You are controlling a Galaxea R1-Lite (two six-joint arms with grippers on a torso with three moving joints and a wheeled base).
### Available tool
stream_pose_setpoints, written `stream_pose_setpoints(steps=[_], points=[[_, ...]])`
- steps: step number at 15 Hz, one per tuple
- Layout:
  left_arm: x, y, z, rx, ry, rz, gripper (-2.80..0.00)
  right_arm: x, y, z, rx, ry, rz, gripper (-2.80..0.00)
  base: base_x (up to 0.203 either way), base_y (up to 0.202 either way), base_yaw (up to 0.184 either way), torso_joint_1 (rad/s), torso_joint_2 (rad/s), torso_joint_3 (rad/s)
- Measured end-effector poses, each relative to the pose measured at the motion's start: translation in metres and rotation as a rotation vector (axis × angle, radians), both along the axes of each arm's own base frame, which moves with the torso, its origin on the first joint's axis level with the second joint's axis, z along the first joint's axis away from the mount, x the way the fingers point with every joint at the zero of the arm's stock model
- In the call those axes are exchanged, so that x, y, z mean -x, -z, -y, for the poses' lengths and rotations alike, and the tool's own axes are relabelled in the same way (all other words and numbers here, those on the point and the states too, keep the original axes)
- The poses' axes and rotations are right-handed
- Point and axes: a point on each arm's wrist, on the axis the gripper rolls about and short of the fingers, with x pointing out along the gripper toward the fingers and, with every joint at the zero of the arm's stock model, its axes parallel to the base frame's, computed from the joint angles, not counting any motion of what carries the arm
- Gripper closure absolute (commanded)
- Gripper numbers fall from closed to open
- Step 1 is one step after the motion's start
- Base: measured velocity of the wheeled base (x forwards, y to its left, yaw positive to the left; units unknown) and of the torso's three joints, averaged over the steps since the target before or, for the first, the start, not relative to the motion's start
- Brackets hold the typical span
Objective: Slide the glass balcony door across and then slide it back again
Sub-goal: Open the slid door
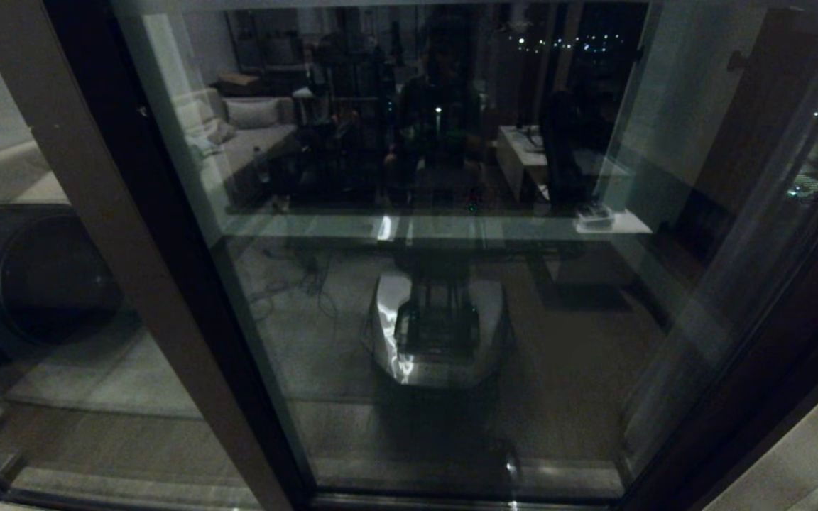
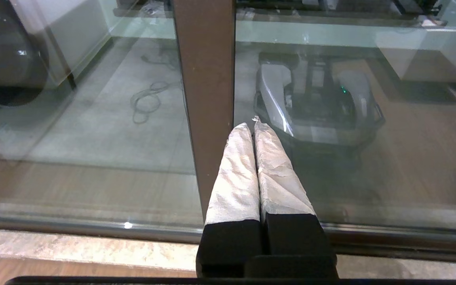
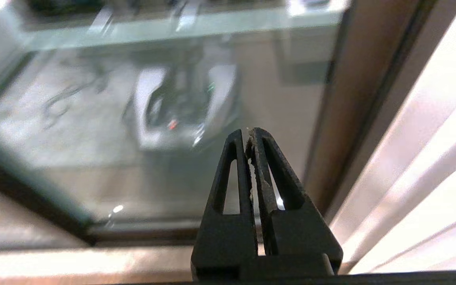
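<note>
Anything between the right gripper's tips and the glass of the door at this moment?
Nothing shows there. In the right wrist view the right gripper, fingers together, points at the glass balcony door with only bare air before the pane; whether it touches is unclear.

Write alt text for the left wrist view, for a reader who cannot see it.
The left end effector, its two white-wrapped fingers pressed shut and empty, points at the dark brown metal upright of the glass balcony door. The glass reflects the robot's own grey wheeled base; a pale stone sill runs below.
</note>
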Motion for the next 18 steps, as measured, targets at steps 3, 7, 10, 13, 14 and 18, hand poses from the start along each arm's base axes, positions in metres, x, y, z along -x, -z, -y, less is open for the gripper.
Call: stream_pose_setpoints(steps=[3, 7, 10, 13, 14, 18], points=[[0.0, 0.0, 0.0, 0.0, 0.001, 0.0, 0.0, -0.028, -0.067, 0.002, 0.025, 0.07, -0.046, 0.0, 0.0, 0.0, 0.0, 0.0, 0.0, 0.0], [0.0, 0.0, 0.0, 0.0, 0.0, 0.0, 0.0, -0.083, -0.11, 0.006, 0.07, 0.2, -0.251, 0.0, 0.0, 0.0, 0.0, 0.0, 0.0, 0.0], [0.0, 0.0, 0.0, 0.0, 0.0, 0.0, 0.0, -0.112, -0.12, 0.012, 0.148, 0.271, -0.403, 0.0, 0.0, 0.0, 0.0, 0.0, 0.0, 0.0], [0.0, 0.0, 0.0, 0.0, 0.0, 0.0, 0.0, -0.134, -0.135, 0.024, 0.17, 0.349, -0.426, 0.0, 0.0, 0.0, 0.0, 0.0, 0.0, 0.0], [0.0, 0.0, 0.0, 0.0, 0.0, 0.0, 0.0, -0.139, -0.137, 0.028, 0.165, 0.375, -0.43, 0.0, 0.0, 0.0, 0.0, 0.0, 0.0, 0.0], [0.0, 0.0, 0.0, 0.0, 0.0, 0.0, 0.0, -0.165, -0.14, 0.049, 0.14, 0.463, -0.395, 0.0, 0.0, 0.0, 0.0, 0.0, 0.0, 0.0]])
